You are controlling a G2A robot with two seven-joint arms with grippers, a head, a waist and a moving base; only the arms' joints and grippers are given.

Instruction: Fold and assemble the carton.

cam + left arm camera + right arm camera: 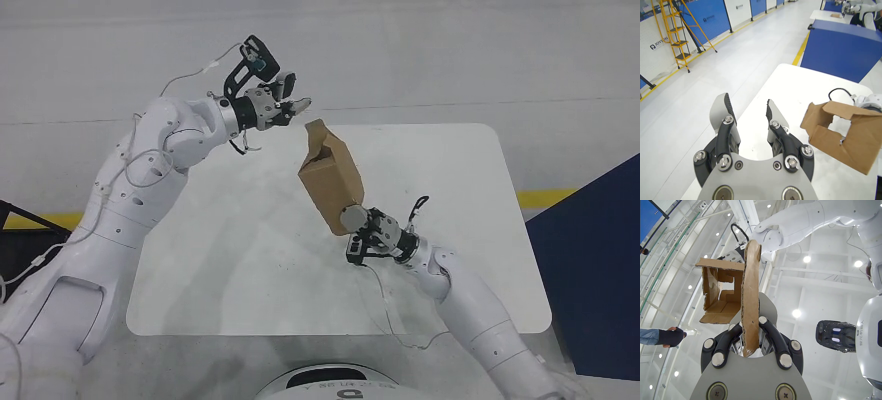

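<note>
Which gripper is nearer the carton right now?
Right. The right gripper is shut on a flap of the carton, so it is touching it. The left gripper is open and apart from it, off its open far end.

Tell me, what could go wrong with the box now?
1. The right end effector pinches the box by just one flap, so it might slip or the flap might bend.
2. The left end effector is open and apart from the box; coming in, it could push the open end crooked.
</note>
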